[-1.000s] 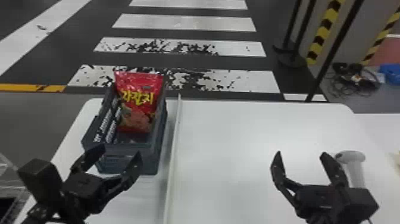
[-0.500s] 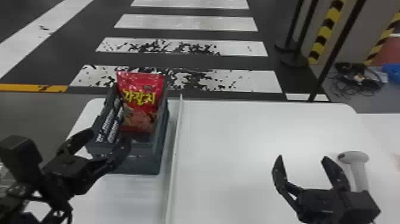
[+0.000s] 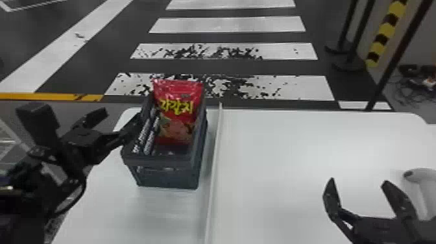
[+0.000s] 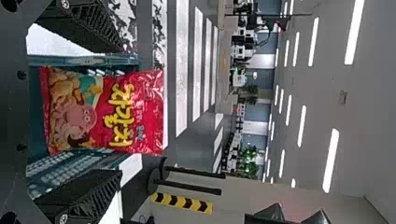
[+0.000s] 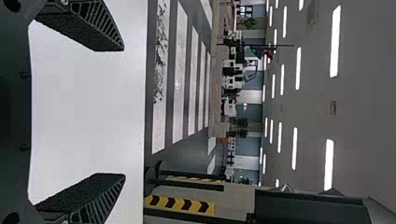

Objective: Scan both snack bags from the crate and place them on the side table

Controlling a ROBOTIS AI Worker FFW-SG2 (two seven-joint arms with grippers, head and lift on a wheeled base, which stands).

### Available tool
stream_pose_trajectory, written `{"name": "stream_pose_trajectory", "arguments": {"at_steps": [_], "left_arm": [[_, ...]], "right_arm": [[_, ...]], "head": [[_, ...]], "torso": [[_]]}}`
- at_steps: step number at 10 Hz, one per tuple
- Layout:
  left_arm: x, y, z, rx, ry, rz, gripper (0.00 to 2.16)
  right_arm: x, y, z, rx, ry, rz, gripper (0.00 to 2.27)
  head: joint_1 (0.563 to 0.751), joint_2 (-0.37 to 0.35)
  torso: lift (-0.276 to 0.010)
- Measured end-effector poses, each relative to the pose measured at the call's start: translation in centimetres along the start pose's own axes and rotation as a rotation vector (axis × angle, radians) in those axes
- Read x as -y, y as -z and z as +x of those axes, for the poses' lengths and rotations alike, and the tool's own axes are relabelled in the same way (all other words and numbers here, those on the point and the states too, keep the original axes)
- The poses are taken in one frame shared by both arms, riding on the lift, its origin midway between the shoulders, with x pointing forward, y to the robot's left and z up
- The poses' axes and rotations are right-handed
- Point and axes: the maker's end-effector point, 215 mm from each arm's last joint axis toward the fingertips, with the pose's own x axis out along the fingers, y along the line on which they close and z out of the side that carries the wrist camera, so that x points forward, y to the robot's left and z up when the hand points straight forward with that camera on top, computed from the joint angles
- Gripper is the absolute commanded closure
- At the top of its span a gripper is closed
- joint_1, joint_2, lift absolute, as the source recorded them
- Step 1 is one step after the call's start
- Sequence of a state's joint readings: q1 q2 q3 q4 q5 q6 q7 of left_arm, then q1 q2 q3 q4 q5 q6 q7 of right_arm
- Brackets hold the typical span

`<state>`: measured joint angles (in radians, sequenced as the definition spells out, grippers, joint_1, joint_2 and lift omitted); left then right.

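Snack bag (image 3: 177, 112) in crate (image 3: 168, 177), long axis upright (print facing robot).

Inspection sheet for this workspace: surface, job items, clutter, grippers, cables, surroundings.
Surface: white table, pale strip running just right of the crate.
Job's things: red snack bag upright in the crate; white scanner-like device at the table's right.
Clutter: nothing seen on the tabletop.
Left gripper: open, at the crate's left side, holding nothing.
Right gripper: open, empty, near the scanner-like device.
Cables: dark tangle on the floor, beyond the table.
Surroundings: striped floor, black posts.
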<state>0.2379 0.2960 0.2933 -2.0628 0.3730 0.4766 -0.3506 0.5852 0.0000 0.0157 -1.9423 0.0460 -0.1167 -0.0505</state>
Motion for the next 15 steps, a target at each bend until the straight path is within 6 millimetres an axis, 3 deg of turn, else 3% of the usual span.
{"name": "stream_pose_trajectory", "arguments": {"at_steps": [4, 6, 8, 11, 13, 15], "left_arm": [[-6.2, -2.3, 6.5, -0.001, 0.022, -0.006, 0.07], [-7.4, -3.1, 9.7, -0.009, 0.040, 0.004, 0.07], [-5.7, -4.3, 13.7, -0.007, 0.101, 0.050, 0.07], [-1.5, -4.7, 19.5, -0.027, 0.197, 0.131, 0.07], [0.7, -3.9, 21.8, -0.053, 0.241, 0.170, 0.07], [1.6, -2.6, 22.7, -0.103, 0.257, 0.242, 0.06]], "right_arm": [[0.9, 1.5, -1.2, -0.035, 0.012, -0.021, 0.02], [0.9, 1.8, -1.3, -0.044, 0.013, -0.031, 0.02], [1.4, 2.4, -1.6, -0.054, 0.031, -0.039, 0.02], [1.6, 3.2, -1.7, -0.065, 0.036, -0.041, 0.02], [2.0, 3.2, -1.7, -0.066, 0.047, -0.044, 0.02], [2.4, 3.7, -1.7, -0.074, 0.052, -0.047, 0.02]], "head": [[0.695, 0.147], [0.695, 0.154], [0.695, 0.116], [0.695, 0.062], [0.695, 0.023], [0.695, 0.005]], "torso": [[-0.095], [-0.095], [-0.095], [-0.095], [-0.095], [-0.095]]}}
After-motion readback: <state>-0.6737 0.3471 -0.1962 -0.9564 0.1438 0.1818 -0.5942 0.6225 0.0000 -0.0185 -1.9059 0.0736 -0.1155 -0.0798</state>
